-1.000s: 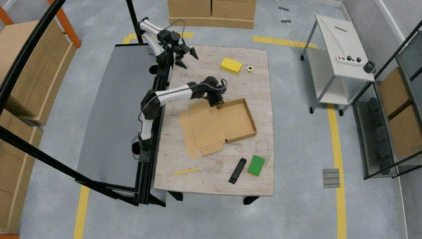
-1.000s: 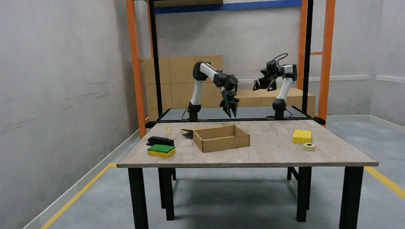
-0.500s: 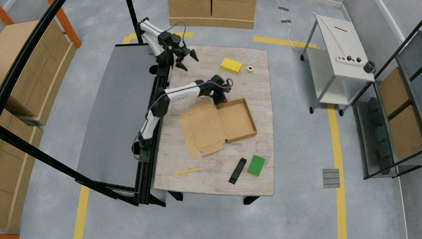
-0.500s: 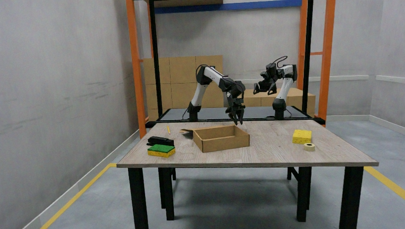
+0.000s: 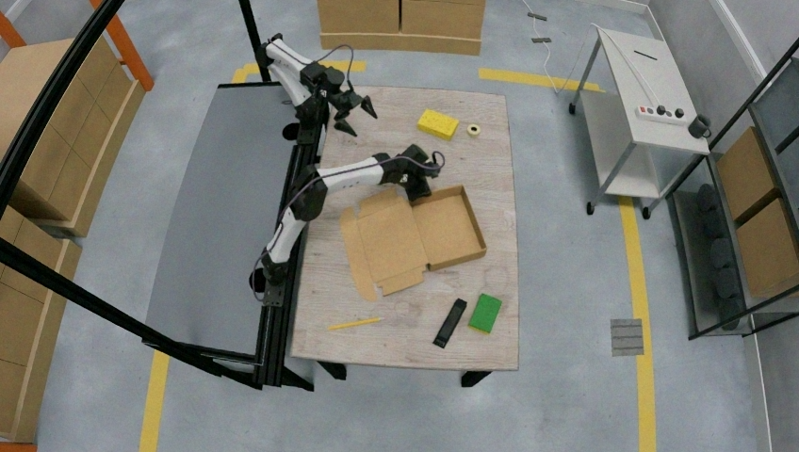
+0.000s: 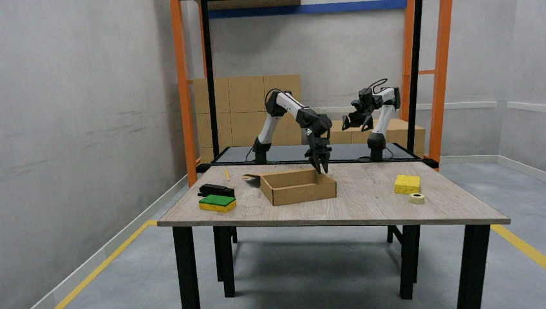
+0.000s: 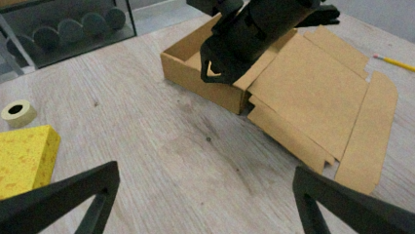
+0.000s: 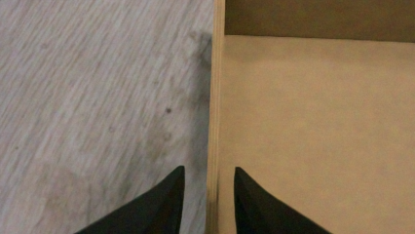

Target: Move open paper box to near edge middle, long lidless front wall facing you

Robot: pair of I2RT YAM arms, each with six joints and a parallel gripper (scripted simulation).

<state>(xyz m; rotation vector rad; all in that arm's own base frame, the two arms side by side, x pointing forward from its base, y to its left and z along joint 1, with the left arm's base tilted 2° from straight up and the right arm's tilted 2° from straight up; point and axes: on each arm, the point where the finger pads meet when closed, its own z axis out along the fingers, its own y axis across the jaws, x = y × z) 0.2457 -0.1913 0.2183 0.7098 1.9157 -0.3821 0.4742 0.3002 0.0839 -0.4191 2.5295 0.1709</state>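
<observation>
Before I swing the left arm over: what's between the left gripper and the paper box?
Right gripper, at the box's near wall; left wrist view.

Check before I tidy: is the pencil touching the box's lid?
No; bare table shows between the pencil and the lid.
</observation>
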